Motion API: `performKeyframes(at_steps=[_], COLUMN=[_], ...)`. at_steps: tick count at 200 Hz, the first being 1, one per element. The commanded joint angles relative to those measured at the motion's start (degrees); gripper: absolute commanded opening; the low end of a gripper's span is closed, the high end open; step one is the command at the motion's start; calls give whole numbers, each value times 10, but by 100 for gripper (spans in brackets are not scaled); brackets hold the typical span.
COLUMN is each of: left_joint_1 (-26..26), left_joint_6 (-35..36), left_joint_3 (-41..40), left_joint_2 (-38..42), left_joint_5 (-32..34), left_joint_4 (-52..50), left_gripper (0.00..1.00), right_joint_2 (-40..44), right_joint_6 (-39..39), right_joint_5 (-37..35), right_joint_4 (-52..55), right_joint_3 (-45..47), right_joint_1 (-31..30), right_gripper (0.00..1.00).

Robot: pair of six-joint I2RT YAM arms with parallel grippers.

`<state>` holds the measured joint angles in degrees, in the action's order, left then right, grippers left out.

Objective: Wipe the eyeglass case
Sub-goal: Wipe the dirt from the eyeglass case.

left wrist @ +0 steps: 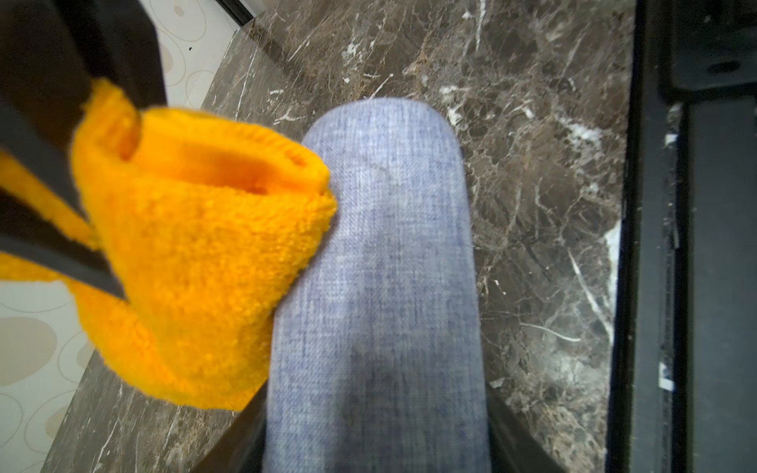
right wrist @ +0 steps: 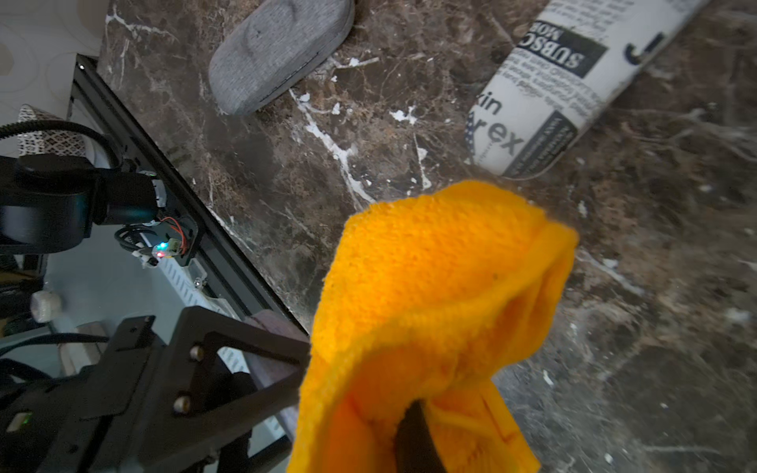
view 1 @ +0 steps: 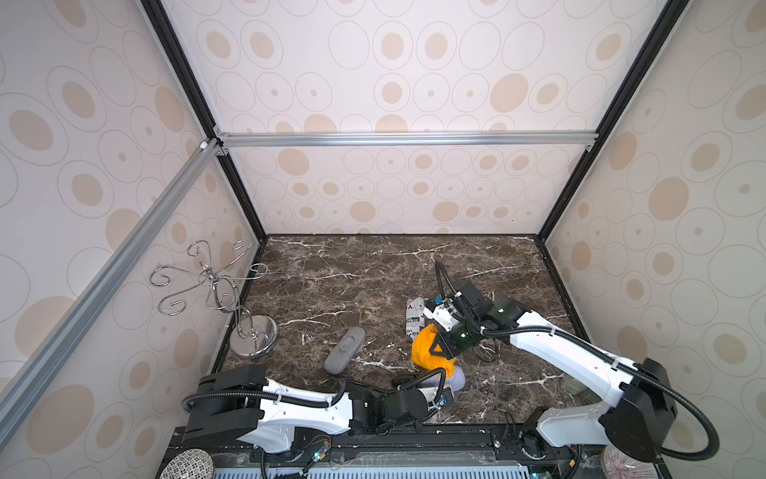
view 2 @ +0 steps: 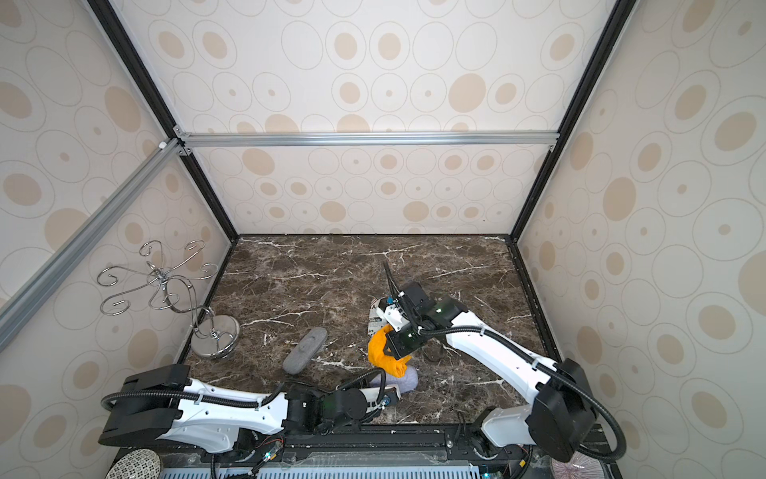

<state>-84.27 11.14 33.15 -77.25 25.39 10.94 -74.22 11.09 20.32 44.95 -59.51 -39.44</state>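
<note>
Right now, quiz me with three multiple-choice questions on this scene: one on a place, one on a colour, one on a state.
1. Where does the grey case lie? A between the chrome stand and the cloth; B in a tool; C on the stand.
2. The cloth's colour? A green; B orange; C white.
3. The left tool is: A open and empty; B shut on the cloth; C shut on the blue case.
Answers: 1A, it lies between them; 2B, plainly orange; 3C, its fingers flank the blue case.
</note>
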Motion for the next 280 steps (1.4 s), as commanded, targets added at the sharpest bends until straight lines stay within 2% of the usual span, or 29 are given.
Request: performKeyframes(at_steps=[1, 32, 52, 79, 124, 144, 165, 191, 240, 253, 280], left_joint_1=[2, 2, 2, 2, 2, 2, 2, 3, 8, 8, 10], left_joint_6=[-15, -16, -13, -12, -22, -22, -24, -32, -35, -39, -38], left_joint_3=[9, 2, 3, 7, 17, 19, 10, -3, -8, -10, -11], left_joint_2=[31, 38, 38, 30, 9, 4, 10, 23, 34, 36, 37], left_joint_5=[33, 31, 27, 23, 14, 17, 24, 39, 42, 36, 29], left_joint_4=[17, 16, 16, 30, 66, 64, 62, 60, 56, 56, 61], left_gripper=[47, 47, 47, 47, 47, 47, 47, 47, 47, 47, 47], right_joint_2=[31, 46, 31, 5, -45, -51, -32, 9, 57, 66, 65], right_joint_6=[-2, -2, -5, 6, 40, 46, 51, 46, 29, 30, 31], right_joint_5=[-70, -58, -17, 37, 58, 31, -52, -60, -146, -141, -63], right_joint_4=[75, 78, 71, 31, -38, -38, -2, 28, 104, 101, 70], right_joint_3=[20, 16, -3, -24, -36, -34, -28, 3, 1, 3, -4], right_joint_1=[7, 12, 11, -13, -51, -52, -40, 17, 36, 38, 37], right_gripper=[0, 0, 0, 0, 0, 0, 0, 0, 0, 0, 0])
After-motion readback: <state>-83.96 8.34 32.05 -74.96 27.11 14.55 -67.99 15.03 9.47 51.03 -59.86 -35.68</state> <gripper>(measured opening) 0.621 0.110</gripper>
